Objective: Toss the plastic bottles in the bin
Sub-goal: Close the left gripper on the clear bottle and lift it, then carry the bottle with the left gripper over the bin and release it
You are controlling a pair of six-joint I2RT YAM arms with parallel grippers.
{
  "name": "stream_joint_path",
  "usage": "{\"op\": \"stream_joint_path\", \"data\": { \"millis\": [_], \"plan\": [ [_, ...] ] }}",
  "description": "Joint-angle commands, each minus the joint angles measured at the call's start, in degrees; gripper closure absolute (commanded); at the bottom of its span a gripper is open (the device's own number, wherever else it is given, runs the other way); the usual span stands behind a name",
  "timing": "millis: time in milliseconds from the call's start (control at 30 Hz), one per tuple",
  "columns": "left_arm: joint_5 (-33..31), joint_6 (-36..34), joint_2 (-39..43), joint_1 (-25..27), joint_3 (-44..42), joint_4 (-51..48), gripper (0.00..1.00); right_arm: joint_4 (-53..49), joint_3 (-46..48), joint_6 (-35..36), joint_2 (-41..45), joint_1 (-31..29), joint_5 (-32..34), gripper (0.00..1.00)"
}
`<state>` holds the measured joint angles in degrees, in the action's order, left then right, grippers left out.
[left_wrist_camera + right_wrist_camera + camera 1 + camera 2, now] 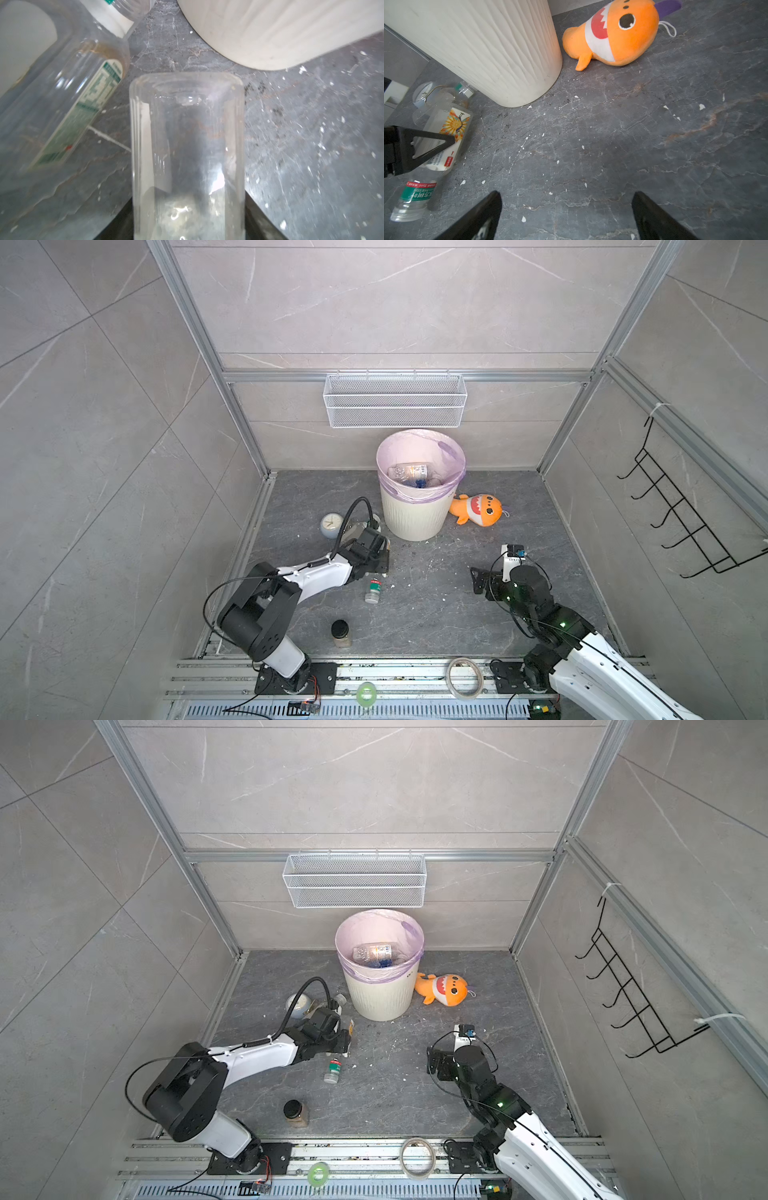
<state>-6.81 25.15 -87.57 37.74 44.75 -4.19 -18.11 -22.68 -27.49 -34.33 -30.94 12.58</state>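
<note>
**Bottle gripped by the bin; the lift comes next**

Nearest me the black-lidded jar (340,632) stands alone and is not my concern. Just past it, the green-label neck of the bottle in my left gripper sticks out. My left gripper (381,562) is clamped across the clear peacock-label bottle (452,126), low and near the bin (411,518). My right gripper (566,193) hangs spread wide with nothing in it. A second bottle (91,97) lies beside the held one, by the small clock (331,524). Several binned bottles (411,475) sit inside the liner. I judge the grasp made. Next I must lift above the rim, carry the bottle over the opening and let go, without knocking its neighbour.
</note>
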Motion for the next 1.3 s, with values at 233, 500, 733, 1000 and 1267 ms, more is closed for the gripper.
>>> {"op": "stream_joint_path", "data": {
  "millis": [233,500,733,1000,1267],
  "plan": [
    [5.1,-5.9,13.7,0.2,-9.0,9.7,0.41,0.9,0.6,-0.8,-0.7,-0.1,-0.4,0.01],
    [6.4,-7.6,26.1,0.3,-15.4,12.6,0.39,1.1,0.3,-0.7,-1.6,-0.1,-0.5,0.01],
    [6.8,-9.3,36.9,0.3,-13.6,7.7,0.39,1.1,0.3,-0.6,-1.8,-0.3,-0.5,0.01],
    [9.3,-11.1,37.8,0.3,-1.6,5.5,0.38,1.3,0.2,-0.5,-2.3,-0.3,-0.7,0.01],
    [15.0,-16.6,13.0,0.2,36.7,2.1,0.37,1.2,0.3,-0.5,-1.7,-0.3,-0.7,0.01]
  ]
}}
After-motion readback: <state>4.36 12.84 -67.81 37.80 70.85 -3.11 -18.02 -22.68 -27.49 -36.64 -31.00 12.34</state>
